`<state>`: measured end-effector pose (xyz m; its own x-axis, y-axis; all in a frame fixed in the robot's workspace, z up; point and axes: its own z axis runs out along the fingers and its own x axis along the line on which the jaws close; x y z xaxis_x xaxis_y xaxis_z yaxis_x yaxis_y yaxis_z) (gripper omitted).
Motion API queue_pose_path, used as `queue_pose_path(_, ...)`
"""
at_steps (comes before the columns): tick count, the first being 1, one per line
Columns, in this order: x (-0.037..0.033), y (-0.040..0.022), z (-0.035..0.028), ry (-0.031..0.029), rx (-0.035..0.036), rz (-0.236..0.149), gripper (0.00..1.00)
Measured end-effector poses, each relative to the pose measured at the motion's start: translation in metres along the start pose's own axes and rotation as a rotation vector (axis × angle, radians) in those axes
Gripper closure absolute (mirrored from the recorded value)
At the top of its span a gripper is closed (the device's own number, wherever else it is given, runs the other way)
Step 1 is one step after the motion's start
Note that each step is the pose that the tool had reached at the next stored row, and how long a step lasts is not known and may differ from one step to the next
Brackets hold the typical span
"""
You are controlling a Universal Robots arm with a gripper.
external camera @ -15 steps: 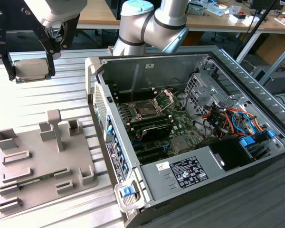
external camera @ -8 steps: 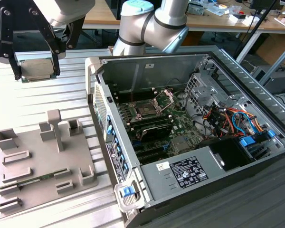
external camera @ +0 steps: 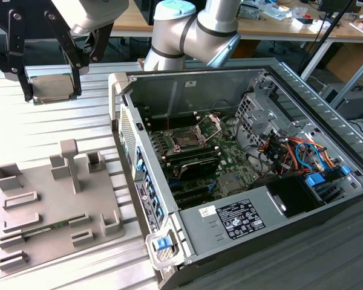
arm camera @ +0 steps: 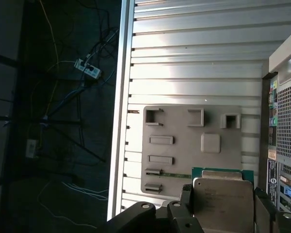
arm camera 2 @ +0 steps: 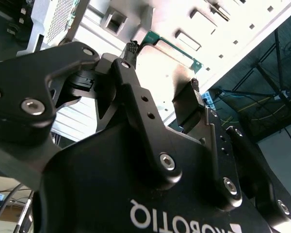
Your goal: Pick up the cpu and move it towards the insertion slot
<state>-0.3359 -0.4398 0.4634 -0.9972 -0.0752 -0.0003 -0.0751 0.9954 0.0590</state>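
Black gripper (external camera: 53,90) grips the chip (external camera: 51,84) by two opposite edges, its fingers (external camera: 28,90) drawn in narrow on the pale silver square, at the exterior view's upper left. The chip hangs in the air, clear of the slatted metal table (external camera: 60,130), on the exterior view's left of the open computer case (external camera: 230,223).

In both wrist views the chip sits clamped between the two black fingers. In the first wrist view its silver top (arm camera: 223,201) shows a thin green edge, with a finger (arm camera: 185,193) pressed to one side. In the second wrist view the chip (arm camera 2: 160,73) glares bright between the finger tips (arm camera 2: 131,48).

A grey holder tray (external camera: 42,199) lies flat on the table below, just beside the case wall. A thin green memory stick (external camera: 48,228) rests in one of the tray's grooves.

Inside the case, the socket (external camera: 184,140) sits on the board as a dark square in a silver frame. Its hinged metal plate (external camera: 213,125) is tipped up just beside it. The chip is well apart from the socket, with the case's side wall (external camera: 124,99) between them.

The silver-grey arm (external camera: 193,30) bends in from behind the case at the top of the exterior view.
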Motion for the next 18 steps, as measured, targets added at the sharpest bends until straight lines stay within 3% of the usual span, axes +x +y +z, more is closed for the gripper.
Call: queue_pose_path(18,-0.0157,-0.0012,0.0001,0.0001,0.0000,0.000,0.45)
